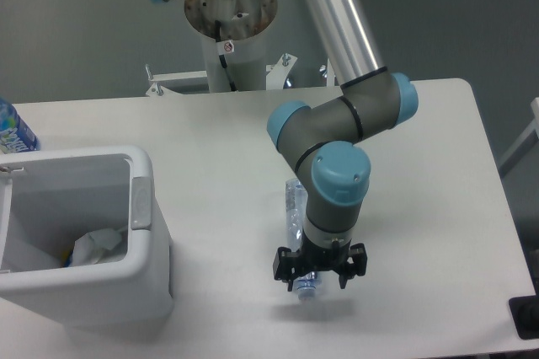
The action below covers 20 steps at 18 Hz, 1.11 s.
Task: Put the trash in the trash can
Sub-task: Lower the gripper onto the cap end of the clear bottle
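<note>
A long clear flattened bottle (293,207) lies on the white table, its pale cap end (306,292) toward the front. My gripper (319,272) hangs directly over the cap end with its fingers spread to either side of the bottle, open; the arm hides the bottle's middle. At the left stands the white trash can (143,233). A crumpled white wrapper (97,247) lies inside it on the bottom.
A blue-labelled bottle (13,131) stands at the table's far left edge behind the bin. The robot's base column (232,30) rises at the back. A dark object (526,317) sits at the front right corner.
</note>
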Motion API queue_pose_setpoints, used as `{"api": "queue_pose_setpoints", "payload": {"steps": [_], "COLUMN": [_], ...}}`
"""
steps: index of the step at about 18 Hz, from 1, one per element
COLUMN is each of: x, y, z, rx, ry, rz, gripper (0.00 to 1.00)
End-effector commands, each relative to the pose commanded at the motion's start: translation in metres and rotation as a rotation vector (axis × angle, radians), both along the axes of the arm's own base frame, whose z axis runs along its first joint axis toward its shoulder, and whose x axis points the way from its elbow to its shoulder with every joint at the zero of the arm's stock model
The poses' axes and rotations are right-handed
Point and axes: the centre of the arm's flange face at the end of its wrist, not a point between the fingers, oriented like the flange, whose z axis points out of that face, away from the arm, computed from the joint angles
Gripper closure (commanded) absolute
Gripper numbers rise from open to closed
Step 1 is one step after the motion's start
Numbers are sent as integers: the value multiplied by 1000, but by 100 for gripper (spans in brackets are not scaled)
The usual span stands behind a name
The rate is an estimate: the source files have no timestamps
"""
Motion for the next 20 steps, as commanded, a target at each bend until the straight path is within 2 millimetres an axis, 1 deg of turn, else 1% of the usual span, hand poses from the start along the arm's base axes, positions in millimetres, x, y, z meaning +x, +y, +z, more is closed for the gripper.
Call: {"api": "queue_pose_setpoints", "payload": {"steps": [3, 4, 5, 6, 8, 14, 20], "x": [-6, -8, -7, -7, -8, 5, 13], "y": [5, 9, 17, 20, 20, 25, 19], "z": [-8, -12, -14, -17, -21, -28, -35], "rx": [4, 5, 5, -6, -21, -37, -60], "ry": [21, 35, 52, 62, 77, 94, 84], "rz": [32, 49, 54, 58, 65, 53, 31], "gripper": [0, 0, 0, 0, 0, 0, 0]}}
